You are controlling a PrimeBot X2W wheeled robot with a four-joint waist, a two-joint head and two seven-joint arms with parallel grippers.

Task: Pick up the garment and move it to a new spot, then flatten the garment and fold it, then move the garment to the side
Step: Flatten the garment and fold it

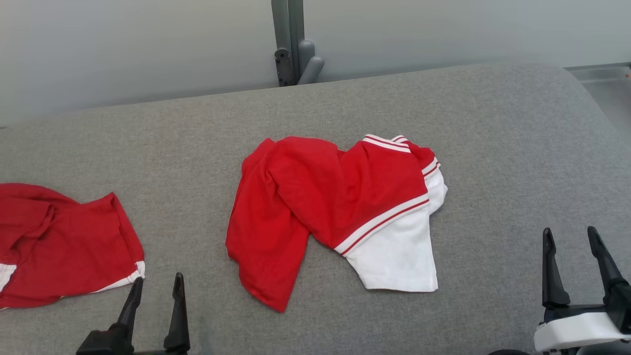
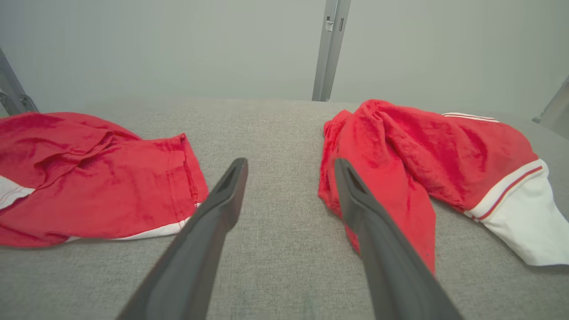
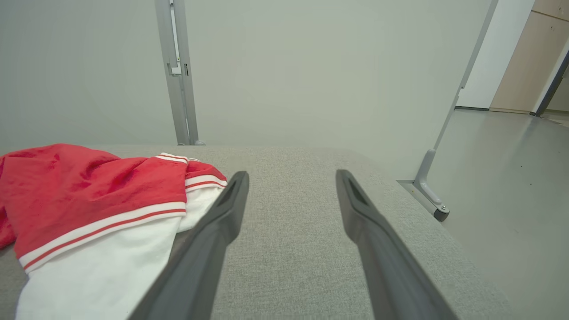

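Left tool (image 1: 158, 277) spread wide, red-white garment (image 1: 315, 197) crumpled

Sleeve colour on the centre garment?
White sleeve, red-and-white stripe at its seam; best in head view.

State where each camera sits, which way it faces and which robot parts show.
Head view: from the head, looking down on the grey surface; left gripper and right gripper below.
Left wrist view: low, along its own fingers, the side garment to the left.
Right wrist view: low, along its own fingers, toward the wall.
Shared: all show the central garment.
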